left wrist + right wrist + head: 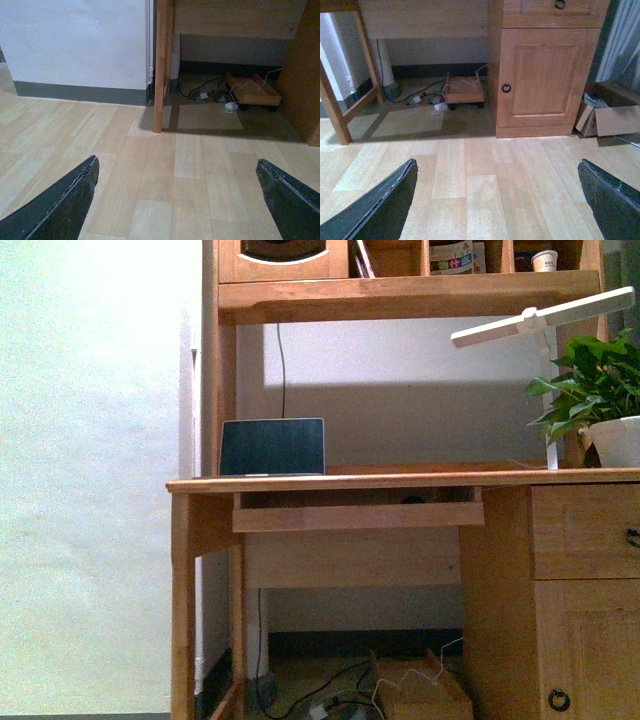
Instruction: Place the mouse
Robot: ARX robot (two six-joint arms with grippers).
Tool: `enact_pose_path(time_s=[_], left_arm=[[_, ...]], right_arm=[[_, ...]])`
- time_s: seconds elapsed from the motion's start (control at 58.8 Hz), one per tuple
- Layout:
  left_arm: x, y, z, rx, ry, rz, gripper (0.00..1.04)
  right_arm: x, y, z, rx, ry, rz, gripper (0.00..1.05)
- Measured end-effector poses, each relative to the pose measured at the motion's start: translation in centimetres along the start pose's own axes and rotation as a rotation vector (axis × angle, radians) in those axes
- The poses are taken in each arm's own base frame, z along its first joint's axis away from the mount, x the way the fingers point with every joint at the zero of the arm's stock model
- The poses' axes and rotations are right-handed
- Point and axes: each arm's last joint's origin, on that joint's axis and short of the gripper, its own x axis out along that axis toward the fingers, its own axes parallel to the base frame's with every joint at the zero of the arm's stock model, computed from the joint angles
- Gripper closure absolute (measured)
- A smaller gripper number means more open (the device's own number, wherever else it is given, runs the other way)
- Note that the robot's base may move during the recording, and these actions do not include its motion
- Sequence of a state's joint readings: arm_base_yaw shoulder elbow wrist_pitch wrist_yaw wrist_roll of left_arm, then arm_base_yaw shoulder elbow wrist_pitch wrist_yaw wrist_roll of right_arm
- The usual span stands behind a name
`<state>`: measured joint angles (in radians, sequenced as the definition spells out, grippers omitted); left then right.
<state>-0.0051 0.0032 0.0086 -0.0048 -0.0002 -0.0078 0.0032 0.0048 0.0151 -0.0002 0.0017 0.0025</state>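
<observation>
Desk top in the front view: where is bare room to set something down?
Free: the desk top between the laptop and the lamp post, seen nearly edge-on so depth is unclear. Crowded: the right end, where lamp and potted plant stand.

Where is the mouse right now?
Front view: a small dark dome, apparently the mouse, lies on the pull-out tray under the desktop, below and right of the laptop.

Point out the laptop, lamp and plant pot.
Laptop (272, 446): front view, screen centre.
Lamp (580, 306): front view, white head.
Plant pot (618, 440): front view, white wall.
</observation>
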Motion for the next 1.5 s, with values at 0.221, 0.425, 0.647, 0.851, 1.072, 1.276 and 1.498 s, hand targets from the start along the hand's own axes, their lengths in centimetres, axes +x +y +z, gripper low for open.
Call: enact_pose_path(time_s=[0.221,0.425,0.647,0.851,1.072,1.276,1.498], left_arm=[[0.00,0.00,0.00,0.000,0.000,0.000,0.08],[0.00,0.00,0.00,0.000,0.000,0.000,0.08],[0.00,0.00,0.00,0.000,0.000,0.000,0.08],[0.00,0.00,0.00,0.000,0.000,0.000,0.08],[0.00,0.00,0.00,0.000,0.000,0.000,0.08],[0.00,0.00,0.00,0.000,0.000,0.000,0.08],[0.00,0.00,0.00,0.000,0.000,0.000,0.08]], right_arm=[[0.00,0.00,0.00,0.000,0.000,0.000,0.08],[0.00,0.00,0.00,0.000,0.000,0.000,0.08],[0.00,0.00,0.00,0.000,0.000,0.000,0.08],[0.00,0.00,0.00,0.000,0.000,0.000,0.08],[0.00,0.00,0.00,0.000,0.000,0.000,0.08],[0.00,0.00,0.00,0.000,0.000,0.000,0.08],[0.00,0.00,0.00,0.000,0.000,0.000,0.08]])
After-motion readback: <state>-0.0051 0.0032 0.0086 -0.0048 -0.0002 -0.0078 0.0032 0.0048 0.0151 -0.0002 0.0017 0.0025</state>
